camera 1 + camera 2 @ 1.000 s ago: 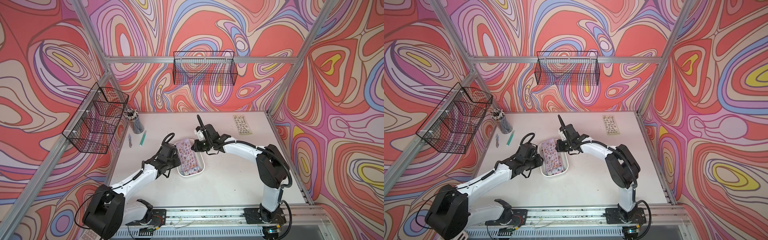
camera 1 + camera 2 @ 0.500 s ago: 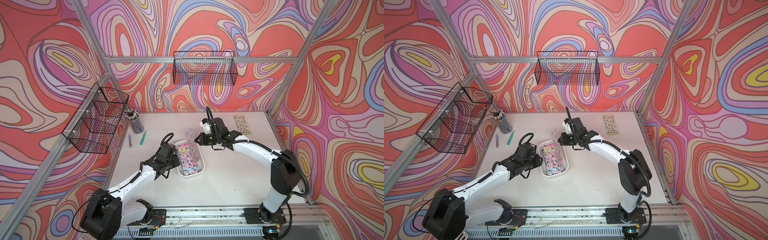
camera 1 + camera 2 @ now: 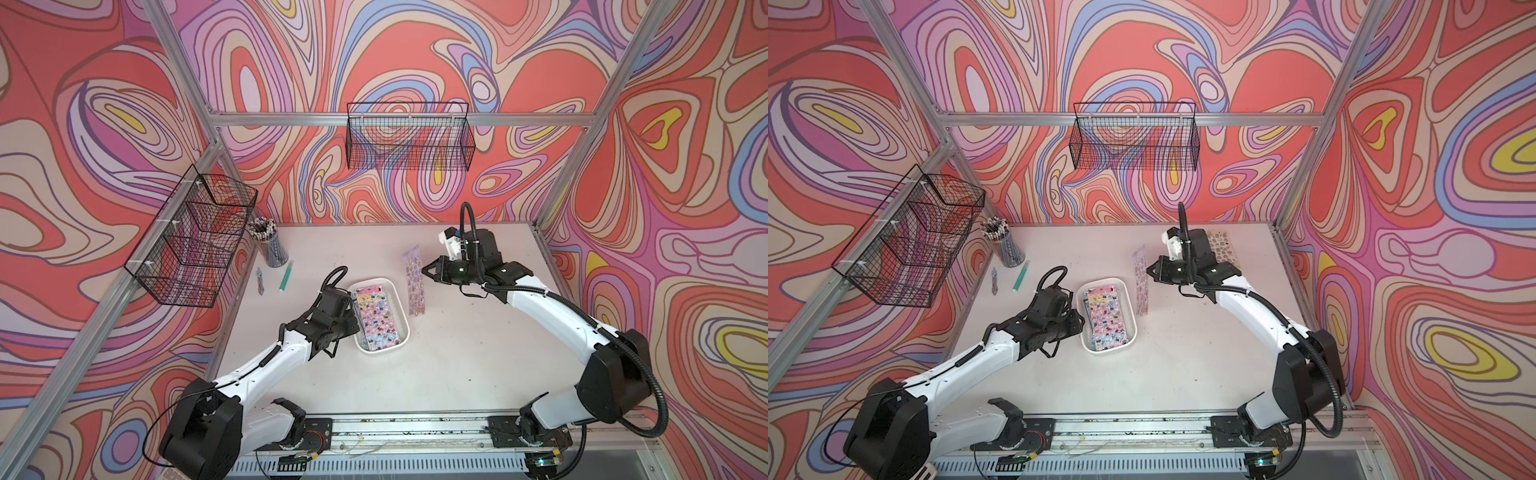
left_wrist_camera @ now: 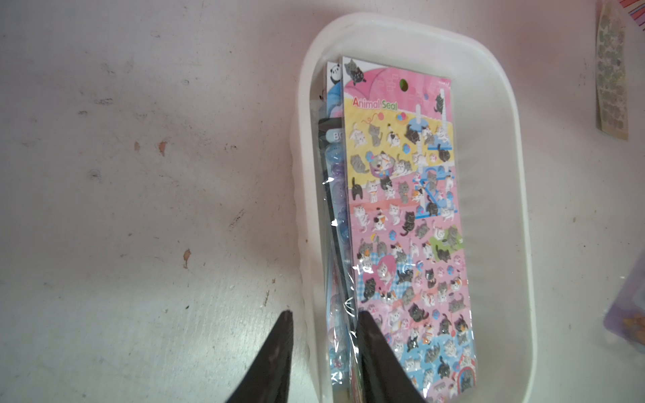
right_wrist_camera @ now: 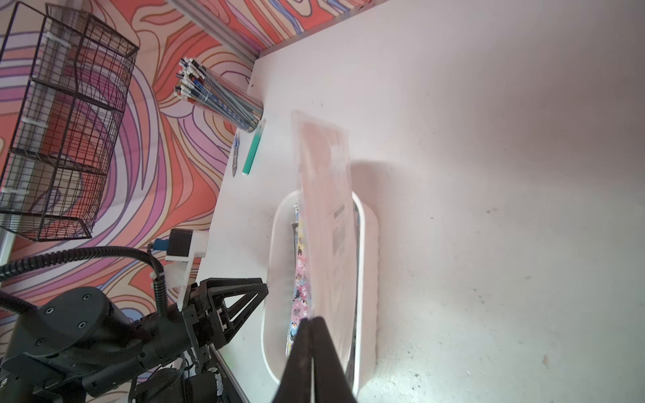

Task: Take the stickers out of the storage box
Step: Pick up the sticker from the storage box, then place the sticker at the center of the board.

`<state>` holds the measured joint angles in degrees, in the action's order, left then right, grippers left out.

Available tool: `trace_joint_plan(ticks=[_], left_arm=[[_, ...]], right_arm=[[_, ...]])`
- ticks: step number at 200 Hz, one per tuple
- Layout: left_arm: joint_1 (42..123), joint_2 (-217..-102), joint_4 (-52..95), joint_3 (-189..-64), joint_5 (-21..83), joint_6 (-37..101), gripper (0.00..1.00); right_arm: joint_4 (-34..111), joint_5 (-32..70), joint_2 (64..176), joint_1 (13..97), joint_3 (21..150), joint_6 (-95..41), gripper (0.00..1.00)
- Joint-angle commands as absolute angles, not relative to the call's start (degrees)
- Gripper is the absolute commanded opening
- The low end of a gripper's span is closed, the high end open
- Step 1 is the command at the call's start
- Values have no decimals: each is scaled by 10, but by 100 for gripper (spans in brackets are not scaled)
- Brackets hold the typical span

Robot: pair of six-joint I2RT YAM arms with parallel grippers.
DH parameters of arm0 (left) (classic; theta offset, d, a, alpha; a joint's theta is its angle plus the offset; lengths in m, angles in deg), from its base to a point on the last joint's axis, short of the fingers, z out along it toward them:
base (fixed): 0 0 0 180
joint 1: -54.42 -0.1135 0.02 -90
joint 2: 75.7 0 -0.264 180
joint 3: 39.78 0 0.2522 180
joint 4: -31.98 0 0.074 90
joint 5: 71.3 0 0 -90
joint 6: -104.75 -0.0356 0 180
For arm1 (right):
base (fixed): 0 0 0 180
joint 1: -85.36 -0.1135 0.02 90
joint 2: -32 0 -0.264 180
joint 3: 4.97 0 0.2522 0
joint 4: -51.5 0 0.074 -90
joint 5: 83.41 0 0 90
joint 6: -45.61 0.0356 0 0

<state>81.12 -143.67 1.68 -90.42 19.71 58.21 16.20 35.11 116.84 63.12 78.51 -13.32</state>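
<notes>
The white storage box (image 3: 405,320) (image 3: 1133,324) lies mid-table with a stack of stickers (image 3: 378,320) (image 3: 1104,320) (image 4: 405,216) in it; the top sheet shows cartoon cats on pink. My left gripper (image 3: 354,319) (image 3: 1080,322) (image 4: 323,315) straddles the box's left wall (image 4: 303,209), one finger outside and one inside, at rim height above the table. My right gripper (image 3: 424,272) (image 3: 1148,272) (image 5: 310,319) is shut on one pink-purple sticker sheet (image 3: 414,282) (image 3: 1140,286) (image 5: 324,195), which hangs in the air just right of the box's far end.
Another sticker sheet (image 3: 1223,247) lies at the back right, partly behind the right arm. A cup of pens (image 3: 270,247), a green pen (image 3: 285,276) and a small pen (image 3: 260,280) sit at the back left. Wire baskets (image 3: 195,241) (image 3: 409,139) hang on the walls.
The right gripper has lifted one sticker sheet out of the box and carried it up and to the right, clear of the box. The left gripper has stayed on the box wall.
</notes>
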Motion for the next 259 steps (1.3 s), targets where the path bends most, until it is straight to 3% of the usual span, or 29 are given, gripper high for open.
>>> trace_joint_plan(ticks=[1,55,117,140,178,225,259], left_arm=[[813,-1434,5,-913,189,571,35],[814,-1429,-2,-928,202,551,36],[813,-1388,-37,-944,211,527,55],[814,-1354,-76,-970,216,510,58],[813,-1319,-140,-1014,272,467,60],[813,-1293,-192,-1030,262,428,61],[813,-1293,-188,-1029,258,419,61]], right_arm=[[137,397,1150,674,779,-154,0],[89,443,1169,778,805,-205,0],[118,461,1232,831,827,-211,0],[133,473,1270,846,851,-211,0],[98,470,1367,867,937,-244,0],[-36,485,1526,876,1121,-328,0],[-66,497,1579,876,1186,-352,0]])
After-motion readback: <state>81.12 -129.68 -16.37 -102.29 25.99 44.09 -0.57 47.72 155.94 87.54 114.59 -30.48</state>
